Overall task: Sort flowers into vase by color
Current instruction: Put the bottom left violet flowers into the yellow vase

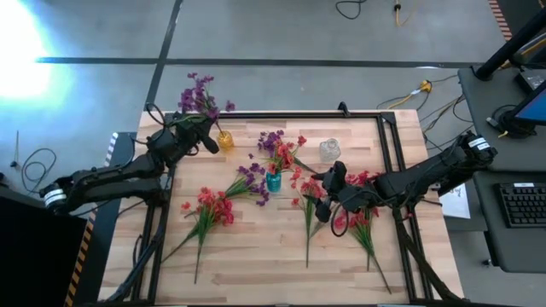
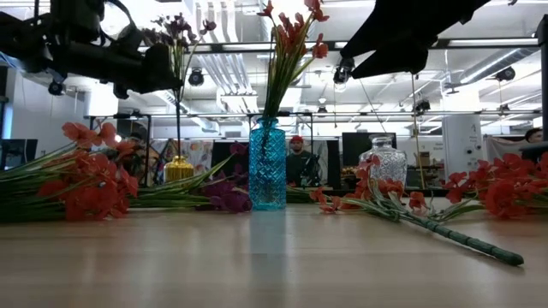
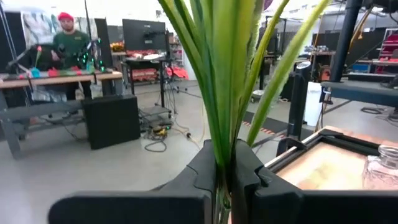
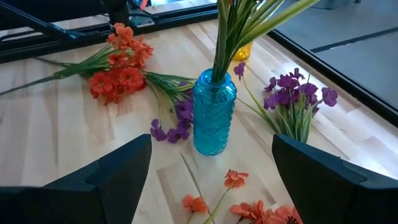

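My left gripper point(image 1: 209, 136) is at the table's far left, shut on a purple flower sprig point(image 1: 200, 94) that stands upright over a small yellow vase point(image 1: 225, 140). A blue vase point(image 4: 213, 119) in the table's middle holds red flowers point(image 2: 291, 34) by their stems. My right gripper point(image 1: 334, 177) hangs open above the table to the right of the blue vase, which shows between its fingers in the right wrist view, and it touches nothing. Loose red sprigs point(image 1: 209, 209) and purple sprigs point(image 1: 252, 182) lie flat on the wood. My left gripper pinches the purple sprig's bundle of green stems point(image 3: 222, 146) between its two fingers. The fingers point(image 3: 249, 177) lie level, across the upright stems. The blossoms point(image 2: 175, 30) stand above the fingers. The lower stem point(image 2: 178, 120) runs down to the yellow vase's mouth point(image 2: 178, 160).
A clear glass vase point(image 1: 329, 150) stands at the far right of centre. More red sprigs point(image 1: 358, 217) lie under and beside my right arm, and a purple sprig point(image 4: 295, 99) lies past the blue vase. A black frame point(image 1: 388, 145) rims the table. A person stands behind the table point(image 2: 297, 158).
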Robot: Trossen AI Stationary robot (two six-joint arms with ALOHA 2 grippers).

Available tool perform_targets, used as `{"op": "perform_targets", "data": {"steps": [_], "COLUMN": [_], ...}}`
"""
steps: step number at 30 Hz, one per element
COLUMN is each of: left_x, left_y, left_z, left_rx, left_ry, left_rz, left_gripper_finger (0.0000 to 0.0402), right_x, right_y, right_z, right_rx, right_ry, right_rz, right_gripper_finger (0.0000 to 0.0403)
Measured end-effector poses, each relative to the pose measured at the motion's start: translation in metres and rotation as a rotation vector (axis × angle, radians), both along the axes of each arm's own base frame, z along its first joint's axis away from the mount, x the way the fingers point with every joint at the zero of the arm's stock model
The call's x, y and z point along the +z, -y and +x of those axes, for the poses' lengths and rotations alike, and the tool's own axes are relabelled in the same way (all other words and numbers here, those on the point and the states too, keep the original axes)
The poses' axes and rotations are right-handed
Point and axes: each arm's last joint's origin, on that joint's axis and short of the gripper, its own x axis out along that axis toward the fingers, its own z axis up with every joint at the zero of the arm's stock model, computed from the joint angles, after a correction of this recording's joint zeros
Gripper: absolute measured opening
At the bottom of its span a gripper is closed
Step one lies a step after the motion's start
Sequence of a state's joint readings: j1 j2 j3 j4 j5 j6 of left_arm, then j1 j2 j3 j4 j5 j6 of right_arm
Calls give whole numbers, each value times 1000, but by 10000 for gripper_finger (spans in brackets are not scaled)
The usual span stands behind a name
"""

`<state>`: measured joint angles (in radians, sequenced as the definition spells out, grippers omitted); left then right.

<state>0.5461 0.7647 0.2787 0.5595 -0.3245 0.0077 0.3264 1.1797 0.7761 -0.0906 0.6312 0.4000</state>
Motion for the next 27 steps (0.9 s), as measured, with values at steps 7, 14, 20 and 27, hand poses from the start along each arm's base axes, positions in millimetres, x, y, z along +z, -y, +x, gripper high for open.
{"op": "perform_targets", "data": {"steps": [7, 14, 20, 27], "left_x": [-6, -8, -13, -19], "left_y": [-3, -3, -2, 0], "left_z": [4, 5, 3, 0], "left_rx": [4, 3, 5, 9], "left_ry": [8, 20, -23, -101], "left_rz": [-52, -85, -121, -167], "left_gripper_finger": [1, 36, 91, 141], "right_x": [0, 0, 0, 0], "right_y": [0, 0, 0, 0], "right_z": [0, 0, 0, 0], "right_rx": [1, 7, 9, 10], "right_ry": [0, -2, -6, -8], "right_rz": [1, 4, 3, 1], "right_gripper_finger": [325, 325, 325, 325]}}
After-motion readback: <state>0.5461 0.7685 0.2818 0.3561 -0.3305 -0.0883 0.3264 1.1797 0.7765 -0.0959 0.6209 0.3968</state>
